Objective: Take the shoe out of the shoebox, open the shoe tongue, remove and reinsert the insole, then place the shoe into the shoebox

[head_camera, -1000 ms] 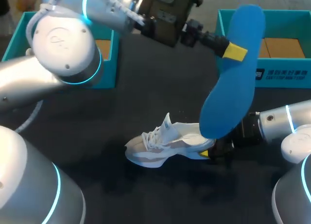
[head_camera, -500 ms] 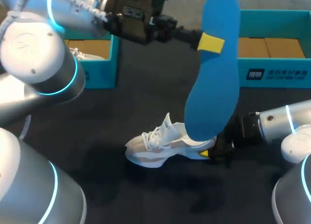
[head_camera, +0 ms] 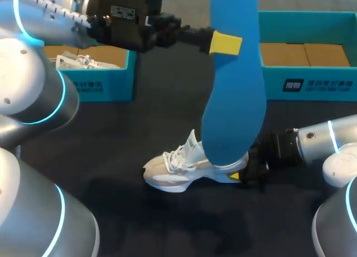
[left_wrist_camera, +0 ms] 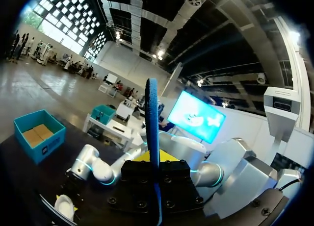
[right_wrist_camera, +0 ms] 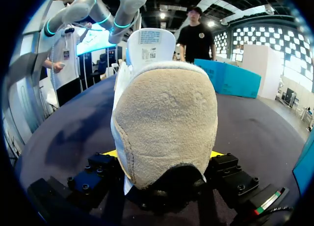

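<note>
Left pincer point(head_camera: 225, 44) clamps the insole point(head_camera: 234, 101) above the shoe point(head_camera: 175, 169), seemingly for reinsertion; right pincer point(head_camera: 244, 175), at three o'clock, squeezes the heel steady.

Two teal cardboard shoeboxes are standing on the dark table point(head_camera: 111, 134), a left shoebox point(head_camera: 106, 88) and a right shoebox point(head_camera: 268, 81). Two shoes are showing: one white and beige lace-up sneaker point(head_camera: 173, 170) on the tabletop, one white laced shoe point(head_camera: 78, 61) lying inside the left shoebox. One long blue foam insole point(head_camera: 234, 95) is showing.
</note>
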You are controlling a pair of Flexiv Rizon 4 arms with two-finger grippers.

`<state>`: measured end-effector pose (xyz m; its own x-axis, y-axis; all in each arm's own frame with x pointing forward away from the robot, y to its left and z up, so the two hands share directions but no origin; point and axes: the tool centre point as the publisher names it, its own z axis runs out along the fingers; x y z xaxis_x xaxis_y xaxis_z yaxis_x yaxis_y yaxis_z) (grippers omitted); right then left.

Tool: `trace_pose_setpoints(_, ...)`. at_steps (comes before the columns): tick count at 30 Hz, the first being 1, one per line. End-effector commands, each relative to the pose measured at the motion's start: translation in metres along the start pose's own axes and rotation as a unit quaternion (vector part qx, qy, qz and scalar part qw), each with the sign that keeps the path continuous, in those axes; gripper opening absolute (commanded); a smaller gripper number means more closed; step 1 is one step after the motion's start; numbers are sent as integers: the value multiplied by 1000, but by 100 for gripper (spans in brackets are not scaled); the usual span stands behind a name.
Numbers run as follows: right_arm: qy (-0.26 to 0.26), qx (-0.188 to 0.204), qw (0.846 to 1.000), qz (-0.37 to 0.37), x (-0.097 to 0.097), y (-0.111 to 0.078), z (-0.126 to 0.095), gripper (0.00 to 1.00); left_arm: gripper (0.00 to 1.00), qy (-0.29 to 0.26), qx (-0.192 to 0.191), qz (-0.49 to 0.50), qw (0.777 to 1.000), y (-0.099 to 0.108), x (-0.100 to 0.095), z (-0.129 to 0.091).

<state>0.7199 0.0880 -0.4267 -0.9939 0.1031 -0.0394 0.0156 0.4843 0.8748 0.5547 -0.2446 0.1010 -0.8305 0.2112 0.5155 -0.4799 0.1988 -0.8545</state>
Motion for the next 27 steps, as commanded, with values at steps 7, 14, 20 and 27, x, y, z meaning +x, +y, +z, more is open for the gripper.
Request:
trace_pose_setpoints(7,-1,1,1000,0,0,-1,2,0,0,-5,7,-37,999,25,2,-11)
trace_pose_setpoints(14,-1,1,1000,0,0,-1,2,0,0,-15,4,-48,999,32,-3,-18)
trace_pose_setpoints(20,-1,1,1000,0,0,-1,2,0,0,-15,4,-48,999,32,-3,-18)
trace_pose_setpoints(27,-1,1,1000,0,0,-1,2,0,0,-15,4,-48,999,32,-3,-18)
